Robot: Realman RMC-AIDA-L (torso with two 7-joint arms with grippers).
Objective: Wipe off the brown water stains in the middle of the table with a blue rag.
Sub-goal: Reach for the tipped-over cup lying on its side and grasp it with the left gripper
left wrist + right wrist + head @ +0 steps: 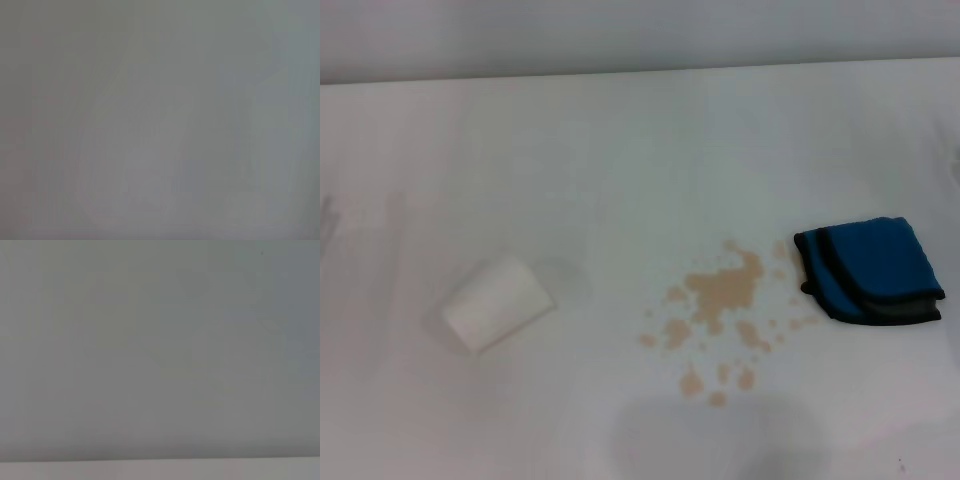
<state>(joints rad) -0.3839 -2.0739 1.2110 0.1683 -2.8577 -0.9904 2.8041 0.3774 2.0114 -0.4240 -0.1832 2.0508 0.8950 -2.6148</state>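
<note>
The blue rag [870, 270] lay folded, dark-edged, just beside the brown water stains [725, 300]; neither gripper showed, jaws untellable.

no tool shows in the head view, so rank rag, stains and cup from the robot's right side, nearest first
1. blue rag: folded, far right of the table
2. brown stains: middle, just left of the rag
3. white cup: on its side, left

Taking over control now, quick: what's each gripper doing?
Left gripper: not in view.
Right gripper: not in view.
The blue rag lies untouched on the table.
</note>
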